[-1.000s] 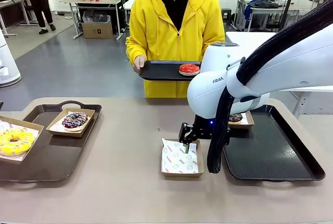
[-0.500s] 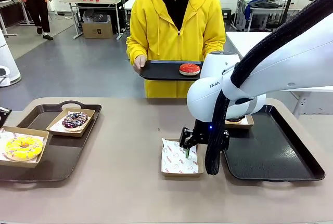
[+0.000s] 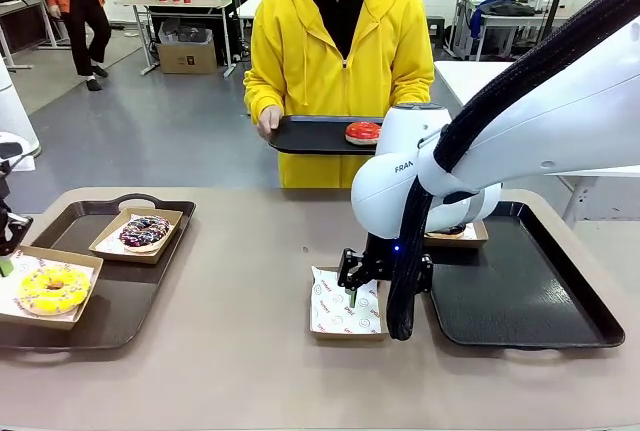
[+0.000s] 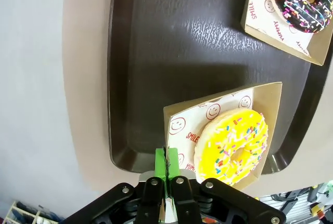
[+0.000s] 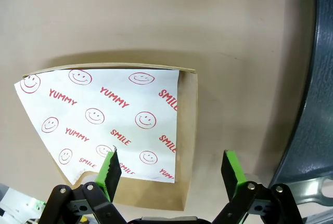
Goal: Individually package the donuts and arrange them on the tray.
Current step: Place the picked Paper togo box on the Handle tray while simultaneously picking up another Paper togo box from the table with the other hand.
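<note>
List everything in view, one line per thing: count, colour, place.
yellow donut: 1, yellow-iced, in a paper-lined box at the left tray's edge
chocolate donut: 1, sprinkled, boxed on left tray
red donut: 1, on the person's held tray
empty box: 1, brown, printed paper, table centre
right tray: 1, black, boxed dark donut at its far edge
left pincer: shut on the yellow donut's box
right pincer: open over the empty box

Bright even overhead light, soft shadows, sharp
</note>
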### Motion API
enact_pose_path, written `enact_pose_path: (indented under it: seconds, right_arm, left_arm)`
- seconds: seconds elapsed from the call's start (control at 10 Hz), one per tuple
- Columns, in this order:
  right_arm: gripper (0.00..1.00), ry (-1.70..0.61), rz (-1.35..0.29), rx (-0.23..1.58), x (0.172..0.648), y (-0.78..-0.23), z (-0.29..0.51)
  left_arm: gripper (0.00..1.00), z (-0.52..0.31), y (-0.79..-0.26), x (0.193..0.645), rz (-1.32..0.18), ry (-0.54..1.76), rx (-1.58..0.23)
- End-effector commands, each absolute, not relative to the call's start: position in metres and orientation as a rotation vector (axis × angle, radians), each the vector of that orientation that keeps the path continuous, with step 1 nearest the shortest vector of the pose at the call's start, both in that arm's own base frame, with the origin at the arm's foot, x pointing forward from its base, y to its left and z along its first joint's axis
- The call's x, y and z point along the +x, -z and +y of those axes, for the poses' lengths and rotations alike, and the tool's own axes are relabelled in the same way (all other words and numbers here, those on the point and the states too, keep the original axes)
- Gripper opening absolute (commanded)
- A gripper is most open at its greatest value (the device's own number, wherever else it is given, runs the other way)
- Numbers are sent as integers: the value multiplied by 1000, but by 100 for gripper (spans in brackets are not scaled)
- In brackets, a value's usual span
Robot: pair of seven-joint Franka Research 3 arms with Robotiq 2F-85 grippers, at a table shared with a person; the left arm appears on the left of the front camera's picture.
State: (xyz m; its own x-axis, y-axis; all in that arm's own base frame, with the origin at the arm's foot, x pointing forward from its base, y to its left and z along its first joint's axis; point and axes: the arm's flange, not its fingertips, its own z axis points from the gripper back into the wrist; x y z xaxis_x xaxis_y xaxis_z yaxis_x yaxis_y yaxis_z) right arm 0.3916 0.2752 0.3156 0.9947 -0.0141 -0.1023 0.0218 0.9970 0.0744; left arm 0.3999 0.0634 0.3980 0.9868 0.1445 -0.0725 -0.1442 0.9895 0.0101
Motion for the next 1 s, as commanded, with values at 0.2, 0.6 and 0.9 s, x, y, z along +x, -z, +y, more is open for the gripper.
enact_pose_path:
  seconds: [0.2,0.6,0.9]
  right_arm:
    - [100,48,71,58,395,-314,285]
    - [100,19,75,69,396,-311,284]
    - [0,24,83,68,397,-310,284]
  left_arm:
    - [1,71,-374,409,49,-126,-15]
    - [60,71,-372,409,48,-108,-41]
    - [100,72,-374,406,44,-95,-50]
